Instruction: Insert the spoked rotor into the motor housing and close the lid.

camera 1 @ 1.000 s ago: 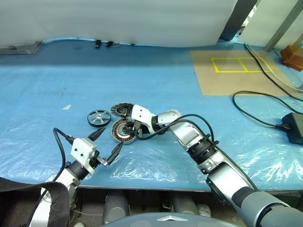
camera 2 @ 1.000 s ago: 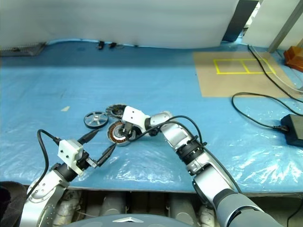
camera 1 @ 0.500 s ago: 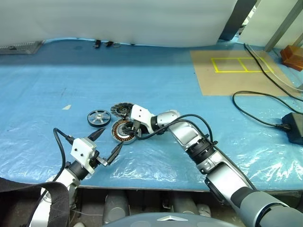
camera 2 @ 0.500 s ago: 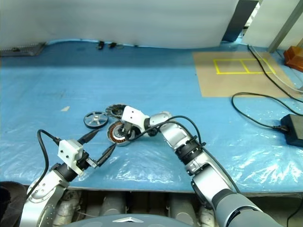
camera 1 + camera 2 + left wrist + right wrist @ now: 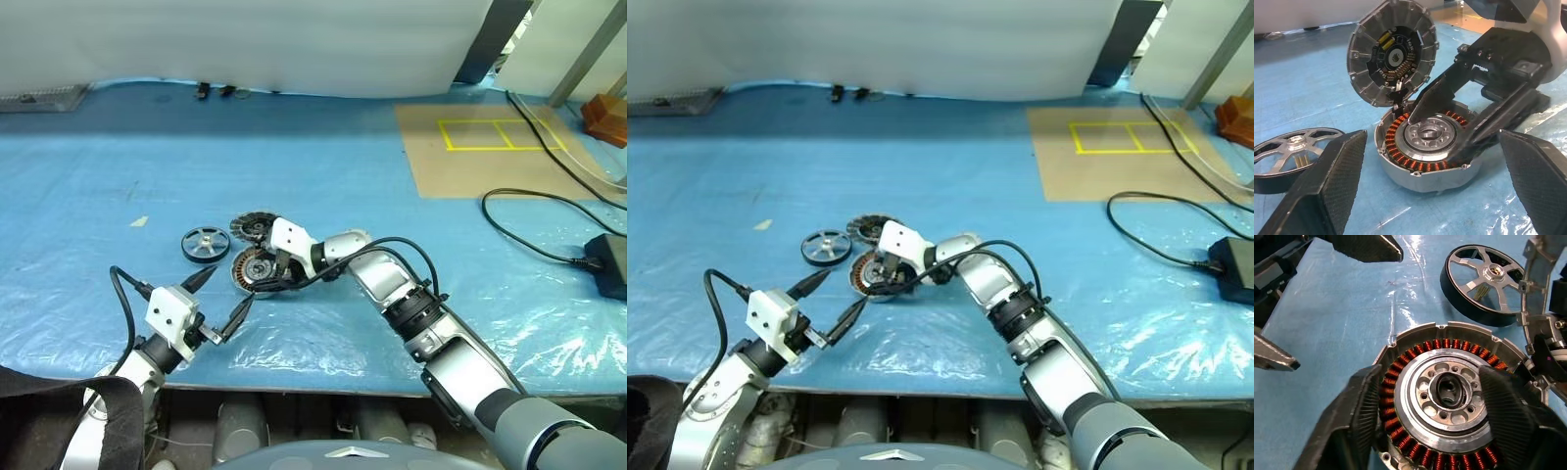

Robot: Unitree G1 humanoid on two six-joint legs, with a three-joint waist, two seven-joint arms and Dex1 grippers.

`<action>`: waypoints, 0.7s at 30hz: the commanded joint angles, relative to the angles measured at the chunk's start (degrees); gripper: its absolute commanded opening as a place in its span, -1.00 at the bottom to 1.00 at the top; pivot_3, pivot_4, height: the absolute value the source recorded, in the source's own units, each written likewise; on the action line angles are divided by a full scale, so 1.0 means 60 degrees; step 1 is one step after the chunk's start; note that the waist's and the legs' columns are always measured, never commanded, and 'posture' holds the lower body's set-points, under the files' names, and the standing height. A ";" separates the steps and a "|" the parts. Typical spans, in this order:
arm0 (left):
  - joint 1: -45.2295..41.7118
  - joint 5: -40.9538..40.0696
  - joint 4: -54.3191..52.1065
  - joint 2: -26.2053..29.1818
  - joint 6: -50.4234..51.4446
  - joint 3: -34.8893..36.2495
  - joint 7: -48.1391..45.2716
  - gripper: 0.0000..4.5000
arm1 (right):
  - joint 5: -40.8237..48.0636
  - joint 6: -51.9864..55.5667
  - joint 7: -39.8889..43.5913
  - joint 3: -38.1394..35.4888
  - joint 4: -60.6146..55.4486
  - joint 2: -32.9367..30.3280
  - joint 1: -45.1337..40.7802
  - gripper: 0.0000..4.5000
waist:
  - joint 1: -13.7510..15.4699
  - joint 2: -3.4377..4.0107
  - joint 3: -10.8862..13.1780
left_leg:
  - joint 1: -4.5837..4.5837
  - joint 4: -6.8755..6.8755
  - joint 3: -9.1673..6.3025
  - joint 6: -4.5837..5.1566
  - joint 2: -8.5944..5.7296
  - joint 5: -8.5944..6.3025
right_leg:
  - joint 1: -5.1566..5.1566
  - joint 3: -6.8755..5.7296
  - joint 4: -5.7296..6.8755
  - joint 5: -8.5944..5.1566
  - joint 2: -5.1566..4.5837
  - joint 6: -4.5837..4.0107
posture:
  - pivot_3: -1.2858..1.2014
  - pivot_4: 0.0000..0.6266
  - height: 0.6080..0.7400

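- Motor housing [image 5: 1429, 147] sits open on the blue plastic sheet [image 5: 118, 196], copper windings [image 5: 1400, 367] exposed round the silver centre, nothing inside yet.
- Lid [image 5: 1392, 58] stands nearly upright at the housing's far edge, inner face twd the left wrist cam; looks attached there by a short wire or hinge, but can't tell which.
- Spoked rotor [image 5: 204, 242] lies flat on the sheet just beside the housing, on the robot's left, untouched.
- Right gripper [image 5: 1444, 396] hangs over the housing, fingers spread wide either side of the hub, grasping nothing; tips near the winding ring, contact unclear.
- Left gripper [image 5: 223, 302] hovers near the housing on the robot's side, fingers fully apart, empty.
- Step in hand, as I read it: housing is opened, next comes fetching the rotor.
- Doing it well: lift the right gripper straight up clear of the windings first, so tips don't scrape copper or nudge the lid shut.
- Rotor is nearer the left gripper; pinch the black rim across its width, not the spokes.
- Carry it level, centre hub over hub, lower straight. Magnets may snatch it sideways, so keep the housing steadied w/ the other gripper.
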 commanded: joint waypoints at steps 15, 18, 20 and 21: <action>0.0189 0.0106 -0.0201 0.0098 -0.0118 0.0101 0.0111 1.00 | 0.0283 -0.0044 -0.0398 -0.0368 -0.0124 0.0494 0.0136 -0.99 | -0.0002 0.0000 0.0000 | -0.0003 -0.0001 0.0000 -0.0001 0.0000 0.0000 | -0.0005 0.0000 -0.0002 0.0000 0.0000 -0.0001 | 0.03 -0.52 1.00; 0.0242 0.0092 -0.0205 0.0113 -0.0142 0.0140 0.0094 1.00 | -0.0086 -0.0487 -0.0466 -0.0026 0.0005 0.0345 0.0306 -0.99 | -0.0003 0.0000 0.0000 | -0.0002 -0.0002 0.0000 -0.0001 0.0000 0.0000 | -0.0006 0.0000 -0.0002 0.0000 0.0000 -0.0001 | 0.03 -0.52 1.00; 0.0200 0.0102 -0.0202 0.0133 -0.0123 0.0128 0.0085 1.00 | -0.0224 -0.0612 -0.0499 0.0095 0.0094 0.0265 0.0442 -0.99 | -0.0002 0.0000 0.0000 | -0.0003 -0.0002 0.0001 -0.0001 0.0000 0.0000 | -0.0005 0.0000 -0.0002 0.0000 0.0000 -0.0001 | 0.03 -0.52 1.00; 0.0167 0.0099 -0.0189 0.0150 -0.0112 0.0128 0.0071 1.00 | -0.0340 -0.0754 -0.0521 0.0179 0.0145 0.0219 0.0485 -0.99 | -0.0002 0.0000 0.0000 | -0.0002 -0.0002 0.0001 -0.0001 -0.0001 0.0000 | -0.0004 0.0000 -0.0002 0.0000 0.0000 0.0000 | 0.03 -0.52 1.00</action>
